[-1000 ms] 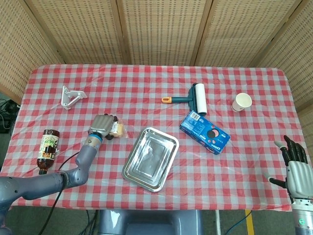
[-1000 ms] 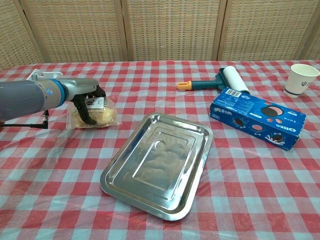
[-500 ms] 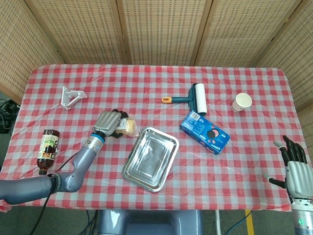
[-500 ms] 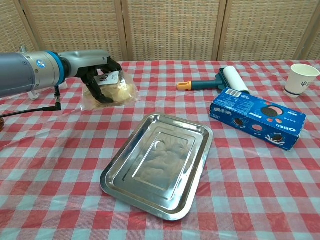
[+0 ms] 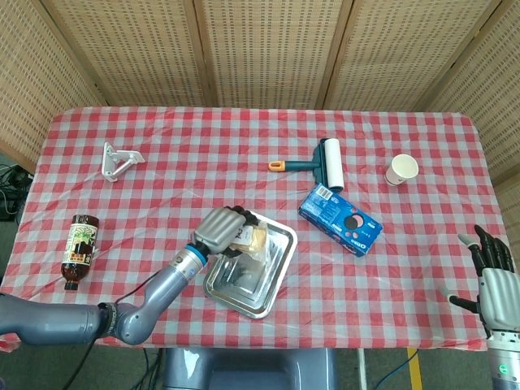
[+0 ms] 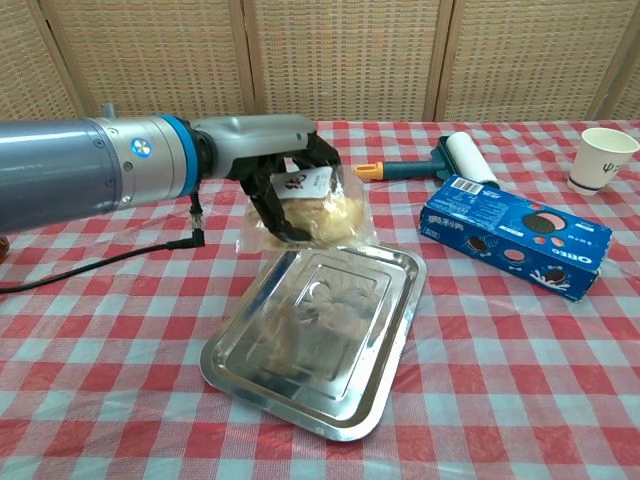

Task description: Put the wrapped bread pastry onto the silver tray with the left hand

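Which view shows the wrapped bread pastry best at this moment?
The chest view: the wrapped bread pastry appears large and side-on in the left hand, held above the silver tray at its far end. The head view shows only a small part of the pastry beside the hand, seen from above over the tray.

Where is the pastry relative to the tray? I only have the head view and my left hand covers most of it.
Observer: The chest view shows the left hand holding the wrapped pastry above the silver tray's far edge, not resting on it.
Operator: Is the grip secure?
Observer: Fingers wrap over the top; the wrapper's loose edge hangs toward the tray.
Operator: Anything close on the right?
Observer: The cookie box lies apart from the tray.
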